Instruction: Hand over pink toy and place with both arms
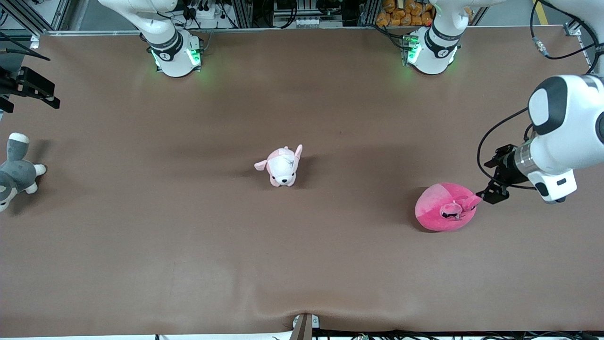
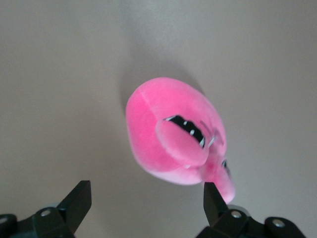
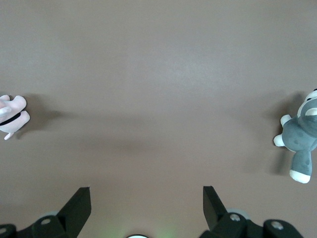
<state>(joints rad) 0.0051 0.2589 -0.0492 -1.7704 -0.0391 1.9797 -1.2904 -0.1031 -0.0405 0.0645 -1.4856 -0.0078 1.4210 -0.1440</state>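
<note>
Now we see the left pincer (image 1: 490, 194) wide open and holding nothing, high up near the pink toy (image 1: 446, 208) at the side toward the left arm's end of the table (image 1: 302, 264). In the left wrist view the two fingers (image 2: 77, 203) stand well apart, and one of them shows just beside the snout of the pink toy (image 2: 173, 139); we cannot tell if it touches. The left arm (image 1: 561, 137) comes in from the edge of the front view, its wrist pointing about straight down near the toy. The toy lies on the table with bare cloth all around it. A pale pink puppy plush (image 1: 282, 166) sits near the middle, well apart from the toy. The right pincer (image 3: 143, 208) is also wide open and empty, over bare table between the puppy plush (image 3: 11, 116) and a grey plush animal (image 3: 299, 141), and the right arm waits. The grey plush (image 1: 16, 172) lies at the edge toward the right arm's end.
</note>
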